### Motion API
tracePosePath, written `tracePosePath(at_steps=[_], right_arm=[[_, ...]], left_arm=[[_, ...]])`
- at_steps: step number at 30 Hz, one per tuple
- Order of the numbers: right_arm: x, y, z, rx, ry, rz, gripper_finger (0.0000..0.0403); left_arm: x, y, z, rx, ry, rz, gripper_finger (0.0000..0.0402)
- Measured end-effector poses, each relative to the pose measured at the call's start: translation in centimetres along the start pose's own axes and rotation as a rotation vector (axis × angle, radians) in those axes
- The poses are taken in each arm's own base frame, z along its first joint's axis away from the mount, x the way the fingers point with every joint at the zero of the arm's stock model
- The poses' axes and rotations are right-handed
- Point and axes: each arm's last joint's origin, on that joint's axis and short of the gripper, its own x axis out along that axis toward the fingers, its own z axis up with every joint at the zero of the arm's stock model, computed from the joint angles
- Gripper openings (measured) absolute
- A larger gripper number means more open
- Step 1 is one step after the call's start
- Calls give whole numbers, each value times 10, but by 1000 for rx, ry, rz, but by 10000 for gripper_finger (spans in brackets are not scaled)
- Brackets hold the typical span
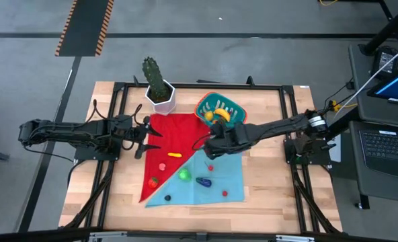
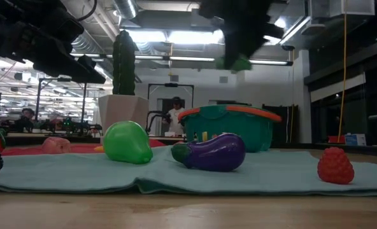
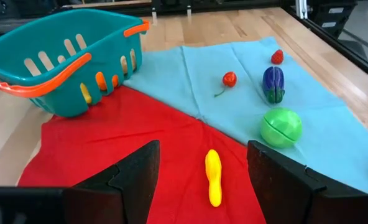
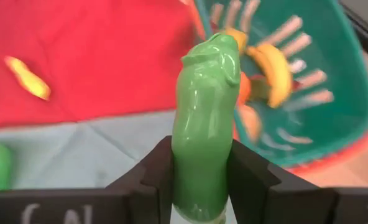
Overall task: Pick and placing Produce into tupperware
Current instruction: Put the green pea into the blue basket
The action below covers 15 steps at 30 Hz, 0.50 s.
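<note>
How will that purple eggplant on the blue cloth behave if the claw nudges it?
The eggplant looks rounded and glossy, so it will probably roll or slide off the fingers. It seems hard, hollow plastic, likely light. The blue cloth under it may bunch.

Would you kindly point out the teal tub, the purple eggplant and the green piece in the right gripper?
teal tub [image 3: 59, 74], left wrist view, ribbed side wall.
purple eggplant [image 2: 215, 152], low view, body.
green piece [image 4: 204, 124], right wrist view, middle.

teal tub [image 3: 59, 56] orange-rimmed, red cloth [image 3: 140, 143], light blue cloth [image 3: 234, 93]
</note>
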Motion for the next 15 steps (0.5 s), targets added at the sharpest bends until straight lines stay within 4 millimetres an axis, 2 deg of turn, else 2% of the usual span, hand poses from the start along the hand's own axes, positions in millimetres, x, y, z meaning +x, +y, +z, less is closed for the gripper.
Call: tracePosePath(at_steps=[4,9,15], right_arm=[[8,-14,-26,39,-22,19,116],[19,-30,-55,76,-124,163,116],[34,-59,-82,51,-267,322,117]], left_arm=[[0,0,0,-14,0,0,231],[0,0,2,-13,-17,2,231],[0,1,7,-4,-67,8,231]])
